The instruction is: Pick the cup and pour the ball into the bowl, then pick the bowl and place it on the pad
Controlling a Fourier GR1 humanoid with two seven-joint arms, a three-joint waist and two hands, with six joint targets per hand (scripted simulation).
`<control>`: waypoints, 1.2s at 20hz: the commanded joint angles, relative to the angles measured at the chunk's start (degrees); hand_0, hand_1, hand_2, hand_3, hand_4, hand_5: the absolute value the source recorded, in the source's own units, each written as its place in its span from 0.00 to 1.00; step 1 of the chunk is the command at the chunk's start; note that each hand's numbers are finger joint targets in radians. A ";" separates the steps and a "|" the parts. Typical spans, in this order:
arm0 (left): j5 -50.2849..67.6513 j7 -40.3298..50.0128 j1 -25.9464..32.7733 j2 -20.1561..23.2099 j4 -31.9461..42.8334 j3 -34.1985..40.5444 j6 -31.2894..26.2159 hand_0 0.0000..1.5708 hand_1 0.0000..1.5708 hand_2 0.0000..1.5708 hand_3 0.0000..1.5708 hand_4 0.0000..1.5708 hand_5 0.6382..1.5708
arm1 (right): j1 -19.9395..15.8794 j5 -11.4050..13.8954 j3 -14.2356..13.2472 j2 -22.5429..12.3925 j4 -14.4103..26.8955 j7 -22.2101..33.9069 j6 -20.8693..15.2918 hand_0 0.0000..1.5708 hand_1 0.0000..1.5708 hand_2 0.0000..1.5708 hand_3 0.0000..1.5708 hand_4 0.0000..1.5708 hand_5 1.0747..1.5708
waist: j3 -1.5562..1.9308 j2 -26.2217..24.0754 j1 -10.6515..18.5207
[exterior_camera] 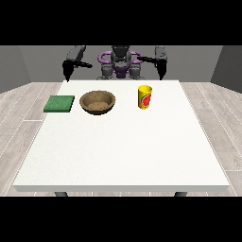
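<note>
A yellow cup (145,96) with a red mark was seen upright in the upper right of the white table (123,151), just right of centre. The ball could not be made out; the cup's inside was hidden from this angle. A brown bowl (98,101) was set to the cup's left, apart from it, and a green pad (59,103) lay further left, near the table's edge. The hand at the view's left (67,72) and the hand at the view's right (161,70) were held hanging down beyond the table's far edge, touching nothing. Whether their fingers were open or curled could not be told, so small and dark were they.
</note>
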 commanded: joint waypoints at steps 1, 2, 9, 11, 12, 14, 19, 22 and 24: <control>1.06 -4.74 -6.26 1.94 8.77 4.62 -1.04 0.00 0.00 0.00 0.00 0.00 0.66 | -3.50 -0.21 -1.19 -1.74 3.23 -2.31 1.59 0.00 0.00 0.00 0.00 0.00 0.98 | 0.00 2.86 -1.45; -1.42 -5.47 -2.22 -0.45 10.23 1.57 -0.04 0.00 0.00 0.00 0.00 0.00 0.65 | -3.83 -1.11 -2.42 -2.58 5.18 1.62 1.18 0.00 0.00 0.00 0.00 0.00 0.98 | 0.00 -2.15 0.20; -1.26 -15.07 -8.55 -0.95 23.22 5.42 1.38 0.00 0.00 0.00 0.00 0.00 0.64 | -4.95 -2.39 -3.29 -4.16 9.18 -4.13 5.62 0.00 0.00 0.00 0.00 0.00 0.98 | -0.01 1.53 -2.93; -1.85 -17.81 -9.21 -1.63 25.29 6.07 3.19 0.00 0.00 0.00 0.00 0.00 0.64 | -5.10 -3.59 -4.93 -5.77 10.59 -4.84 7.09 0.00 0.00 0.00 0.00 0.00 0.98 | -0.01 2.26 -3.70; -2.21 -18.01 -11.50 -1.89 25.18 6.44 4.78 0.00 0.00 0.00 0.00 0.00 0.66 | -5.42 -2.46 -4.85 -5.85 11.80 -8.20 7.25 0.00 0.00 0.00 0.00 0.00 0.98 | 0.00 5.11 -4.40; -2.21 -22.91 -9.05 -2.77 29.51 6.03 3.39 0.00 0.00 0.00 0.00 0.00 0.68 | -6.92 -5.31 -6.51 -7.75 11.46 -3.50 8.49 0.00 0.00 0.00 0.00 0.00 0.98 | -0.02 3.79 -3.95; -1.30 -26.38 -14.26 -1.92 36.97 8.31 3.48 0.00 0.00 0.00 0.00 0.00 0.66 | -5.50 -1.32 -4.96 -5.86 15.51 -12.35 7.84 0.00 0.00 0.00 0.00 0.00 0.97 | -0.01 5.25 -3.82; -0.26 -31.00 -12.50 0.70 40.83 10.38 1.02 0.00 0.00 0.00 0.00 0.00 0.62 | -7.36 -6.03 -8.26 -9.76 14.19 -7.01 10.64 0.00 0.00 0.00 0.00 0.00 0.98 | -0.03 5.01 -4.36; 1.81 -29.24 -13.76 0.05 43.60 11.07 -1.16 0.42 0.42 0.58 0.18 0.00 0.84 | -4.49 -4.87 -6.67 -8.12 14.66 -8.68 11.13 0.00 0.00 0.00 0.00 0.00 0.97 | -0.02 3.30 -4.87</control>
